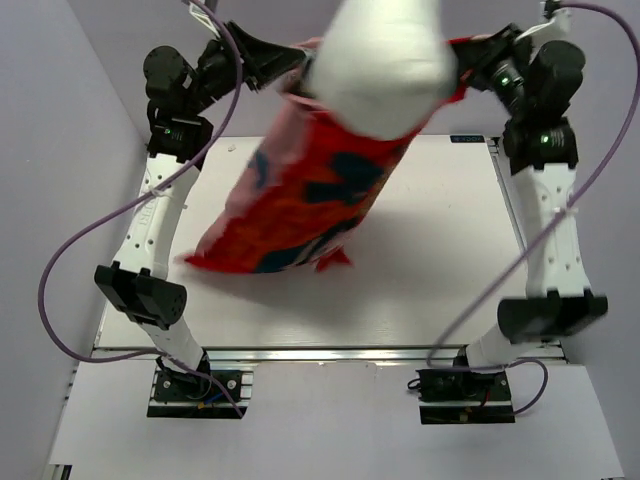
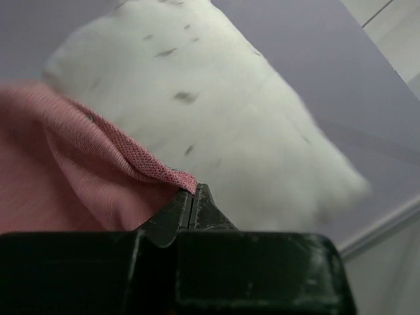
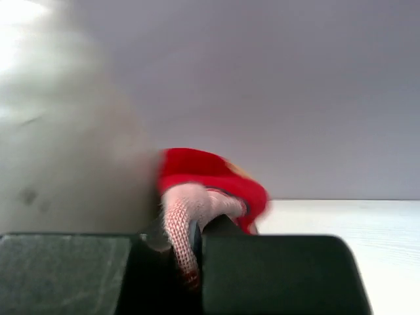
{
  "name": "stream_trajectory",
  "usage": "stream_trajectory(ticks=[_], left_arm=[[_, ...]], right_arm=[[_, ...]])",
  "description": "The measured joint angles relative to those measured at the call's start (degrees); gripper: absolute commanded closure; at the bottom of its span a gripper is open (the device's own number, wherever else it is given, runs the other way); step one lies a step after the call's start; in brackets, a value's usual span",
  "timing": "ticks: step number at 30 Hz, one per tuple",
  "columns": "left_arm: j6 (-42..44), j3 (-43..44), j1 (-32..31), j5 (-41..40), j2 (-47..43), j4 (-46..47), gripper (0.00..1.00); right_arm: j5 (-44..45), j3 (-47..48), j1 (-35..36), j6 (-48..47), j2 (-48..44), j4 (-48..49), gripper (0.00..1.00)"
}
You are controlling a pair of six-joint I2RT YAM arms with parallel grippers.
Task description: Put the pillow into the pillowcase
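Bright, even light; pillow (image 1: 385,60) blurred, wrist views soft

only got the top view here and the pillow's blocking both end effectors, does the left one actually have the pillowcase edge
Observer: Yes. In the left wrist view, the left end effector is shut on a fold of the pillowcase, with the pale pink reverse side showing.
Operator: and the right one
Observer: The right end effector is shut on the pillowcase too. Pink reverse fabric is pinched in it, with red fabric folded over the top.
Operator: where's the pillow from the left grip
Observer: The pillow rises right behind the pinched edge and fills about a third of the left wrist view.
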Motion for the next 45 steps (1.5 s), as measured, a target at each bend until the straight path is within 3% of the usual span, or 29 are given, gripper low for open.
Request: stream_trajectory(ticks=[3, 5, 7, 10, 12, 13, 15, 19, 21, 23, 24, 28, 30, 32, 37, 39, 41, 43, 45], left_arm=[[1.9, -1.4, -2.0, 0.7, -3.0, -3.9, 1.0], [3.2, -1.2, -0.7, 0.6, -5.0, -5.7, 1.0], [3.5, 0.2, 2.1, 0.1, -5.7, -6.2, 1.0], [2.5, 4.9, 5.7, -0.8, -2.0, -6.7, 1.0], [0.2, 11.9, 7.0, -3.3, 4.0, -5.1, 1.0], [-0.7, 14.7, 6.9, -3.7, 6.5, -4.9, 1.0], [-1.6, 15.0, 4.9, -3.1, 8.1, -5.2, 1.0], [-1.0, 0.5, -3.7, -4.5, 2.0, -6.9, 1.0], [0.0, -4.0, -4.9, -4.3, -1.1, -8.7, 1.0], [0.6, -4.2, -2.5, -3.6, -2.9, -9.9, 1.0], [0.6, -3.2, -0.1, -3.6, -3.1, -9.6, 1.0], [-1.8, 9.0, 6.1, 0.7, 2.6, -9.3, 1.0], [-3.3, 17.1, 5.6, 0.2, 8.2, -7.2, 1.0], [-4.2, 18.9, 3.5, -0.3, 10.6, -5.1, 1.0], [-3.6, 2.3, -6.1, -1.2, 3.3, -5.1, 1.0], [-2.1, 1.5, -6.9, -1.0, 2.8, -6.3, 1.0], [-1.0, 3.2, -5.0, -1.1, 2.7, -6.8, 1.0], [-1.1, 6.3, -2.3, -1.0, 3.5, -6.3, 1.0], [-2.1, 11.5, -0.5, -0.5, 5.7, -5.0, 1.0]], right_arm=[[-0.5, 0.2, -5.8, 2.9, 5.1, 0.6, 1.0], [0.6, -7.4, -1.3, 2.0, 2.0, 2.2, 1.0], [3.3, -17.0, 12.8, -1.0, -4.3, 4.6, 1.0], [4.4, -24.1, 40.3, -6.1, -10.6, 4.5, 1.0], [3.2, -24.5, 49.9, -9.9, -13.0, 4.8, 1.0], [3.0, -24.3, 49.7, -11.3, -13.8, 5.4, 1.0], [0.5, -20.9, 36.8, -11.8, -14.8, 6.0, 1.0], [-0.5, -8.2, 8.5, -5.4, -5.1, 4.7, 1.0], [-1.2, -5.6, 3.1, -2.5, -1.8, 5.0, 1.0], [-0.9, -8.2, 4.2, -1.5, -2.4, 4.8, 1.0], [0.7, -10.3, 8.4, -2.3, -3.9, 4.9, 1.0], [4.3, -21.3, 38.2, -7.6, -11.9, 5.9, 1.0], [3.4, -22.5, 45.6, -11.4, -13.6, 6.0, 1.0], [1.3, -20.8, 38.3, -11.8, -14.2, 8.5, 1.0], [-2.8, -3.5, -0.7, -3.3, -1.2, 7.5, 1.0], [-2.8, -2.9, -5.9, -1.1, 1.5, 7.5, 1.0], [-2.6, -5.0, -4.0, -0.7, 1.2, 7.8, 1.0], [-0.1, -11.0, 6.4, -3.2, -3.0, 8.6, 1.0], [1.4, -16.2, 22.9, -6.5, -7.1, 10.1, 1.0]])
